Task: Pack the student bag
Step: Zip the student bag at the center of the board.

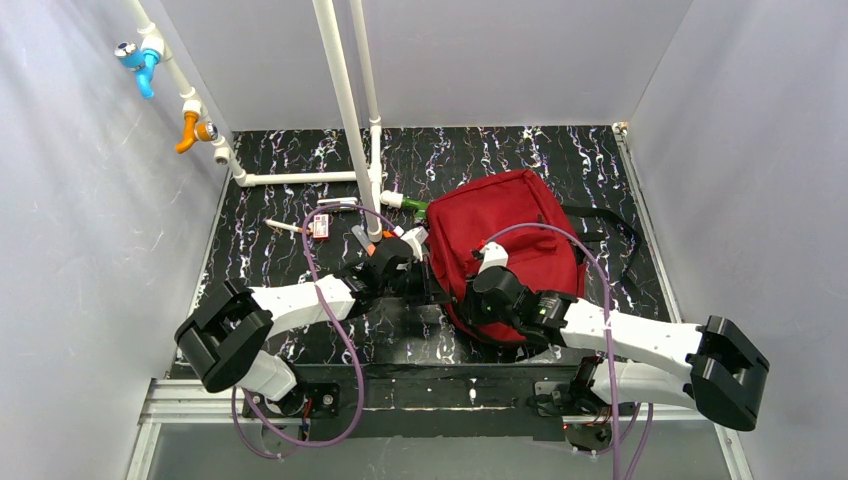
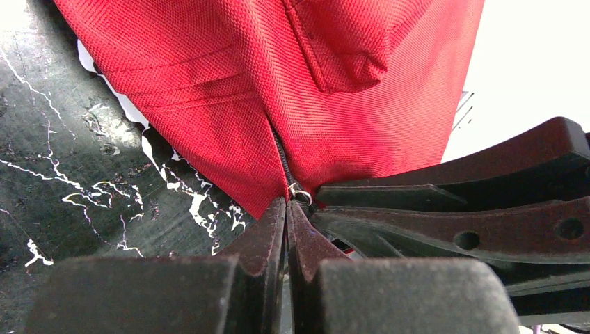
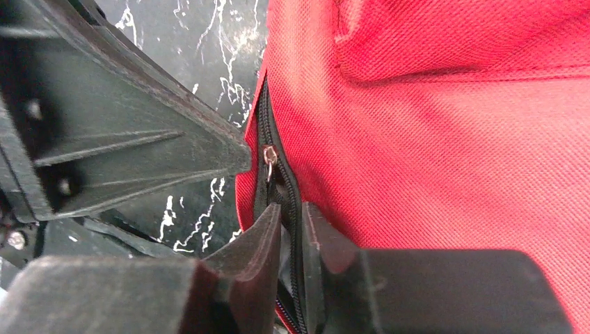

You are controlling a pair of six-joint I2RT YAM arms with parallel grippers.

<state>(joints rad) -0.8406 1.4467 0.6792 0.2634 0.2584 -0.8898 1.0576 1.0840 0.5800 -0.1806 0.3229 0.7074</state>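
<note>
The student bag (image 1: pixel 510 235), a dark-red fabric backpack, lies at the table's middle right. Both arms meet at its near left edge. My left gripper (image 1: pixel 428 281) (image 2: pixel 286 204) is shut, its tips against the red fabric right beside the zipper's small metal ring (image 2: pixel 300 195). Whether anything is pinched between them does not show. My right gripper (image 1: pixel 468 300) (image 3: pixel 291 212) stands a little open, its fingers astride the black zipper band (image 3: pixel 291 202), just below the slider (image 3: pixel 270 157). The zipper is parted slightly there.
White pipes (image 1: pixel 345 110) rise from the back left of the table. Near their foot lie a green-capped item (image 1: pixel 415 207), a pen (image 1: pixel 283 227), a small red-and-white item (image 1: pixel 321 226) and other small things. A black strap (image 1: pixel 612 213) trails right of the bag.
</note>
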